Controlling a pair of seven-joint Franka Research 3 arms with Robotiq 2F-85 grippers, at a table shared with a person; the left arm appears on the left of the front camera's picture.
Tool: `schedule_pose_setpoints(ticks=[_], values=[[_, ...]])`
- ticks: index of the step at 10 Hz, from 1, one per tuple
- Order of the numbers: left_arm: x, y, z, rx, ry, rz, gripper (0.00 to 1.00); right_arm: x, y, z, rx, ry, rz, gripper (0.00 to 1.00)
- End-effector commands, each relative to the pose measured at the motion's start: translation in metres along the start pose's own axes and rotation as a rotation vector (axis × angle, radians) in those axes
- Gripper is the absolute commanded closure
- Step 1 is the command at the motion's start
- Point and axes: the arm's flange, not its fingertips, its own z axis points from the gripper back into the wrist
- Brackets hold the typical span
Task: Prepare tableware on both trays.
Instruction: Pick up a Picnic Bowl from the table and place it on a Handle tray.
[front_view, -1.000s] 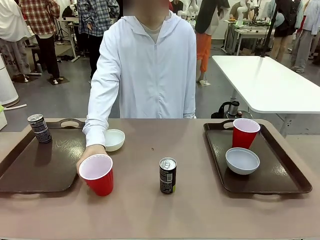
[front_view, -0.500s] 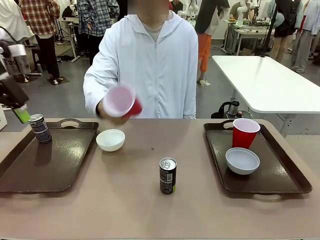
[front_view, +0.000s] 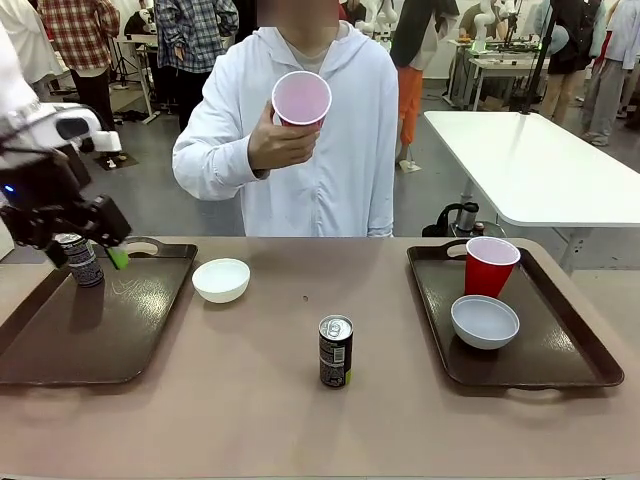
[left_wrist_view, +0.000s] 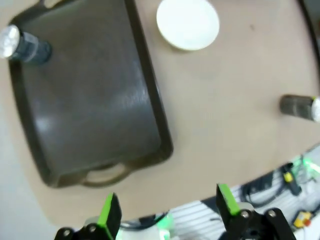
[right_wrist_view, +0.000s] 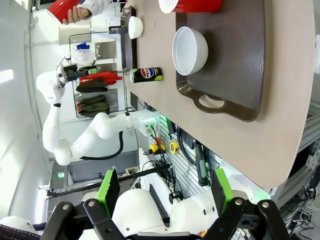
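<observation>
Overhead, the left tool (left_wrist_view: 167, 206) hangs above the left tray (front_view: 95, 335), its green-padded fingers spread wide with nothing between them. That tray carries one dark can (front_view: 79, 258), upright in its far left corner. In the front view the tool overlaps this can. The left wrist view shows the can well apart from the fingers, at the tray's far end.

A whitish bowl (front_view: 221, 280) sits on the bare surface (front_view: 300, 420), just beside the left tray's right rim and near its far corner. A second can (front_view: 335, 351) stands upright on the surface between the two trays.

At the far side, the person's hand (front_view: 283, 142) holds a raised red cup (front_view: 301, 98) at chest height. It is tilted so that its white inside faces the camera.

The right tray (front_view: 570, 350) holds an upright red cup (front_view: 490, 265) at its far end. A second bowl (front_view: 485, 322) sits just beside that cup, on the robot's side of it.

The right tool (right_wrist_view: 165, 187) is also spread wide and empty. In its wrist view it sits off the surface's near edge, well apart from the right tray.
</observation>
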Motion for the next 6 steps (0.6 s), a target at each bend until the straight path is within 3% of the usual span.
schedule_pose_setpoints(ticks=[1, 2, 3, 6], values=[[0.0044, -0.0109, -0.0199, 0.041, -0.063, 0.036, 0.0, -0.0024, 0.0023, 0.0007, -0.011, -0.012, -0.019, 0.04], [-0.0037, -0.0127, -0.0132, 0.03, -0.117, 0.007, 0.0, -0.0024, 0.0023, 0.0007, -0.011, -0.012, -0.019, 0.04], [0.0045, -0.004, -0.0138, 0.005, -0.027, 0.009, 0.0, -0.0024, 0.0023, 0.0007, -0.011, -0.012, -0.019, 0.04], [0.0049, -0.0061, -0.0176, -0.002, -0.056, 0.001, 0.0, -0.0024, 0.0023, 0.0007, -0.011, -0.012, -0.019, 0.04]])
